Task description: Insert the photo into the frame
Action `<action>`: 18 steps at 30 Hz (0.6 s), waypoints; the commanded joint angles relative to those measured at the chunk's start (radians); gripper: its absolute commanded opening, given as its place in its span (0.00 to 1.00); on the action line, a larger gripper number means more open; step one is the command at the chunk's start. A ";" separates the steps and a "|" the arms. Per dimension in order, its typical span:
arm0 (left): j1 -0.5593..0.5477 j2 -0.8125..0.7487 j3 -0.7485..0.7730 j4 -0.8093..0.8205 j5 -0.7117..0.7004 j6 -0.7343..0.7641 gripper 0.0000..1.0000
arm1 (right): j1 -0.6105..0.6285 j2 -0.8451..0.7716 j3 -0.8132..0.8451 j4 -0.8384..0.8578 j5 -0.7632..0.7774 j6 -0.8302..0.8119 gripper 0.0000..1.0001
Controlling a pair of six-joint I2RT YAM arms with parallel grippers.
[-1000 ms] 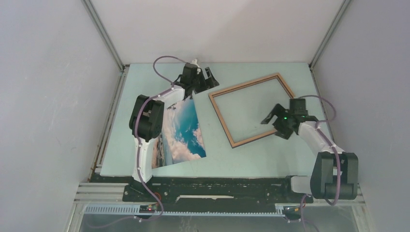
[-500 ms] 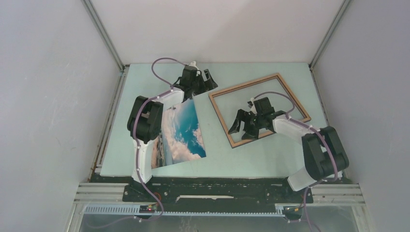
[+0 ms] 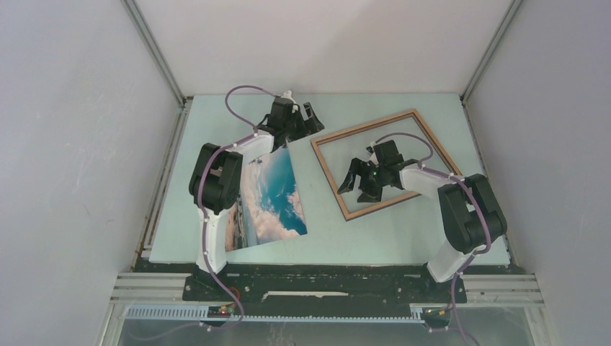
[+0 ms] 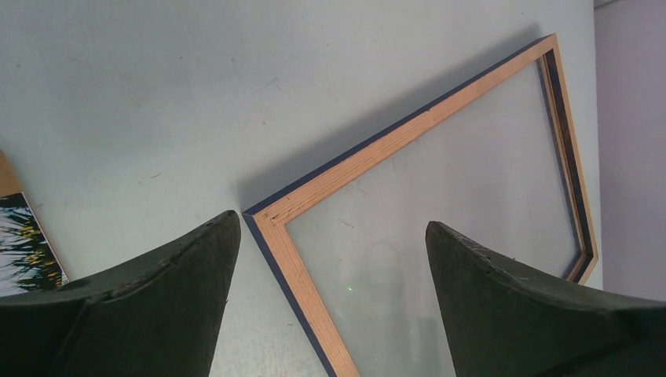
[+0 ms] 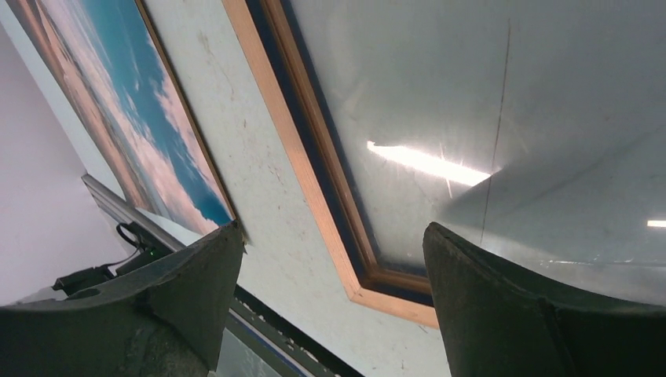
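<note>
The left end effector (image 3: 306,117) and right end effector (image 3: 358,181) gape empty by the frame (image 3: 367,126). Next, I think, grip the photo (image 3: 272,193) at eight o'clock.

One photo (image 3: 274,194), one frame (image 3: 364,127), one table (image 3: 375,241).

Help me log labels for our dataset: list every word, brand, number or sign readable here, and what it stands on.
None: no view shows any readable text.
The photo carries only sea and clouds, no caption.
The frame is plain wood, with no label in sight.
</note>
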 commanded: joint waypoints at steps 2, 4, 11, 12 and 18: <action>0.008 -0.062 0.001 0.029 -0.005 0.023 0.95 | -0.026 0.003 0.063 -0.003 0.082 -0.005 0.91; 0.010 -0.065 -0.001 0.029 -0.003 0.023 0.95 | -0.045 -0.011 0.066 -0.019 0.068 -0.009 0.92; 0.011 -0.068 -0.003 0.029 -0.003 0.023 0.95 | -0.130 -0.071 0.066 -0.059 0.091 -0.027 0.92; 0.011 -0.071 -0.005 0.029 -0.005 0.025 0.95 | -0.150 -0.064 0.066 -0.058 0.088 -0.029 0.92; 0.011 -0.138 -0.051 0.031 -0.031 0.055 0.97 | -0.237 -0.070 0.066 -0.050 0.089 -0.070 0.93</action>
